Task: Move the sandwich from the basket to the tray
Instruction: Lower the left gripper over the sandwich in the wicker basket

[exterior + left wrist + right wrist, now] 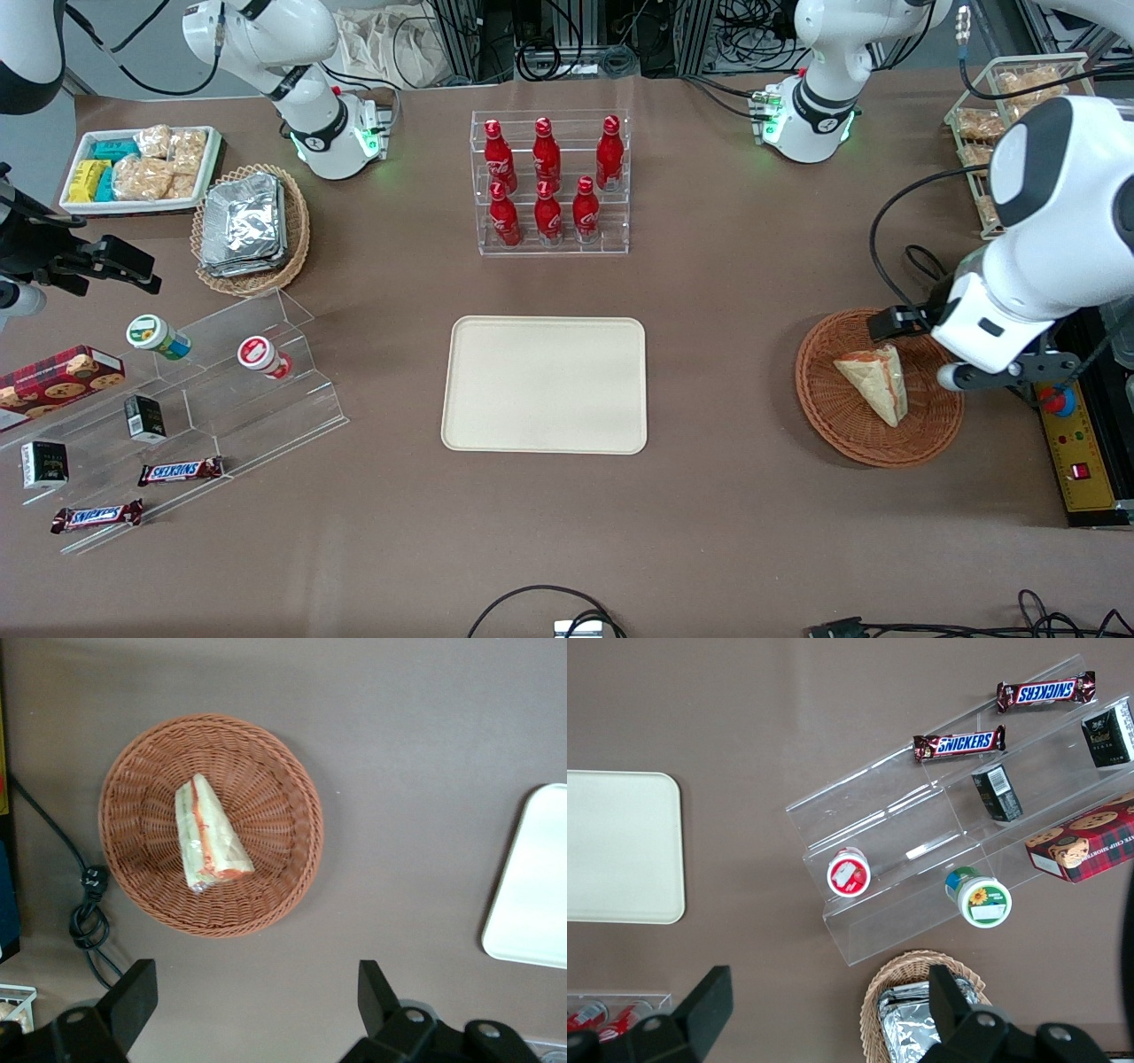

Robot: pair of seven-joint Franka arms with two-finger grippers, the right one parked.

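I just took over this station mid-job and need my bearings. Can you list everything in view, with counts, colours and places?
sandwich: 1, tan, wrapped, in the basket
basket: 1, reddish-brown wicker, working arm's end
tray: 1, cream, table centre
cola bottles: 6, red, in a clear rack farther from the front camera than the tray
foil packets: silver stack, in a lighter wicker basket, parked arm's end
white tray: 1, holding yellow, teal and tan snack packets
Snickers bars: 2, brown, on the clear stepped stand
cups: 2, green-lidded and red-lidded, on the stand
cookie box: 1, red
small dark boxes: 2
gripper: left arm's, open, above the table beside the basket
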